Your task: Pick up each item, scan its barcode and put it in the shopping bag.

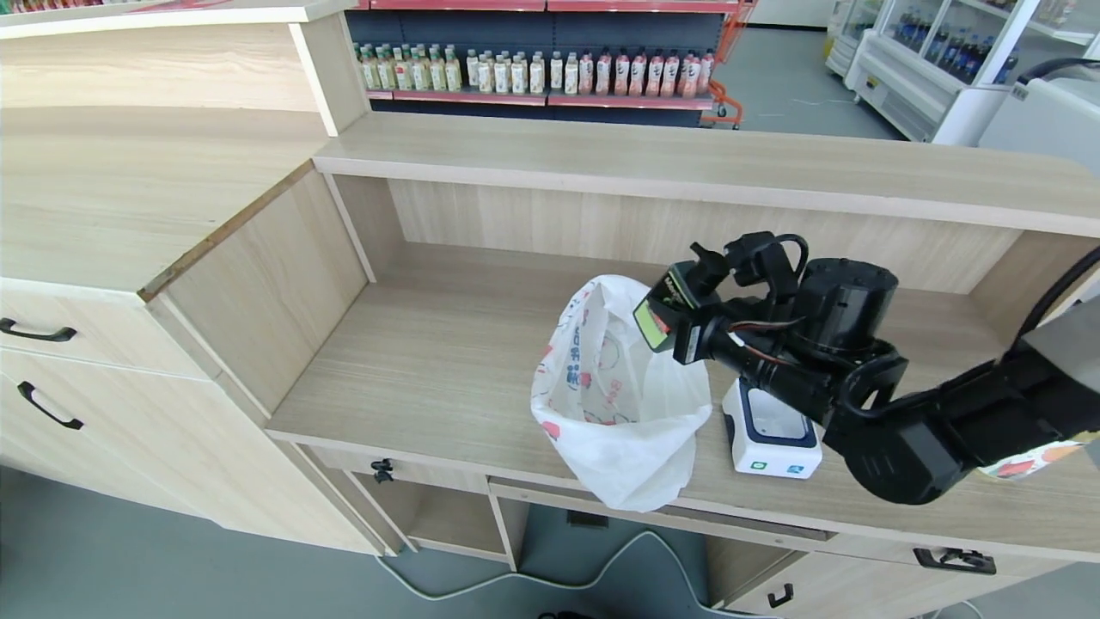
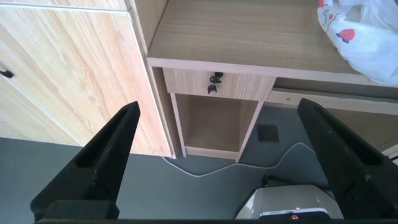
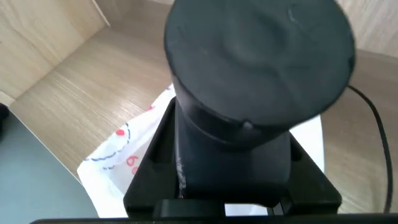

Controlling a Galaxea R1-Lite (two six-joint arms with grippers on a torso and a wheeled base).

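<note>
Shop checkout counter, pale wood, drinks shelves behind. Shopping bag stands on counter near front edge: white thin plastic, red and blue print, mouth open. White scanner with dark trim just beside bag. Right gripper above bag mouth, fingers clamped on small pack: green face, red patch, dark edges, tilted. Left gripper low before counter front, fingers spread wide, nothing between them.

pale wooden table at centre, shelf of bottled drinks at twelve o'clock, glass-fronted chiller at one, black-handled drawers at nine, small black lock at seven
</note>
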